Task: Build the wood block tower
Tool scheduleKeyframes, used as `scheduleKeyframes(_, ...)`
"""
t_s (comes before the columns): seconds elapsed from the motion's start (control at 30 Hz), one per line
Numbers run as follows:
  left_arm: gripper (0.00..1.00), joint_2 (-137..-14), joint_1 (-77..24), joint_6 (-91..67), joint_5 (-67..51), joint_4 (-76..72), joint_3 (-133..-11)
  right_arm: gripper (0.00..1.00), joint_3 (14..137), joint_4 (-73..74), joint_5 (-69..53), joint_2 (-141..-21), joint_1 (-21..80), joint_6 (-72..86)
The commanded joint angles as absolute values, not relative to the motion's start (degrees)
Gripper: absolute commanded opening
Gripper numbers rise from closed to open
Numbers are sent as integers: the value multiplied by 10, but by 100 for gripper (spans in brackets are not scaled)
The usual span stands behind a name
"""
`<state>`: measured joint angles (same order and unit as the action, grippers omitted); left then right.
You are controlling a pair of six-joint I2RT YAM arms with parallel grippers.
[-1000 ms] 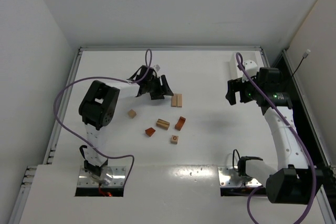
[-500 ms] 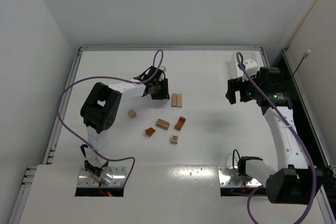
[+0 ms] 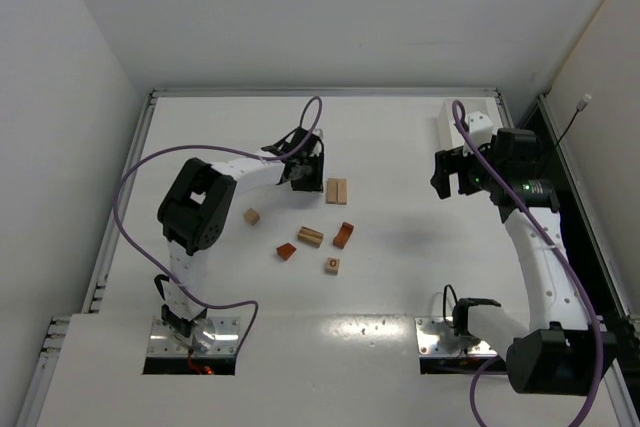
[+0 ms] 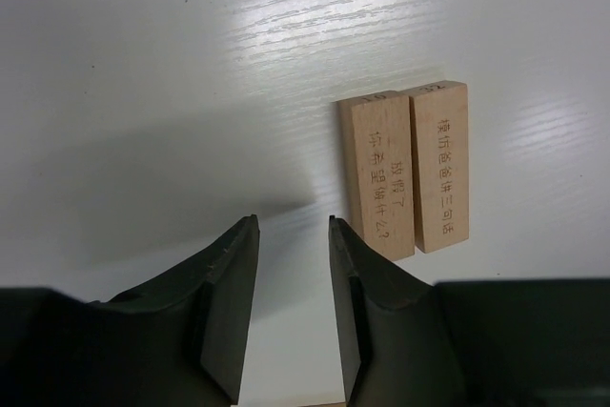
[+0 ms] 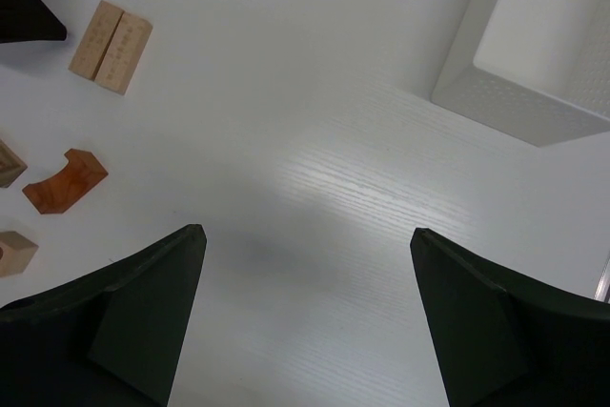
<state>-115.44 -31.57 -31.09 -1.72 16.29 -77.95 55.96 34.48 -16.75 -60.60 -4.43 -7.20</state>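
No tower stands; the wooden blocks lie loose on the white table. Two flat tan rectangles (image 3: 336, 190) lie side by side, also in the left wrist view (image 4: 408, 172) and the right wrist view (image 5: 110, 39). A reddish arch piece (image 3: 344, 235) (image 5: 65, 180), a tan block (image 3: 310, 236), a reddish-brown block (image 3: 286, 251), a tan cube with a ring mark (image 3: 332, 265) and a small tan cube (image 3: 252, 216) lie nearer. My left gripper (image 3: 303, 169) (image 4: 293, 226) is just left of the flat pair, its jaws narrowly open and empty. My right gripper (image 3: 450, 175) (image 5: 310, 235) is wide open and empty over bare table.
A white rectangular tray (image 3: 452, 127) (image 5: 496, 107) stands at the back right, partly hidden by the right arm. A raised rim runs along the table's edges. The left arm's purple cable (image 3: 130, 187) loops over the left side.
My left gripper has moved right toward the two flat rectangles, and its jaws have drawn closer together. The right arm and the blocks have not moved.
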Motion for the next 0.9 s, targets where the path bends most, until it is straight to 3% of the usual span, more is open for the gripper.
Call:
scheduleKeyframes(0.0,30,-1156,-320,-310,-13,163,-800,86,563,323,-175,-597,-47,-62)
scheduleKeyframes(0.43,29,-1177,-330,-304,-13,170,-808,86,563,329,-175,-592,-47,-62)
scheduleKeyframes(0.87,37,-1188,-336,-299,-8,175,-813,86,563,329,-175,-592,-47,-62)
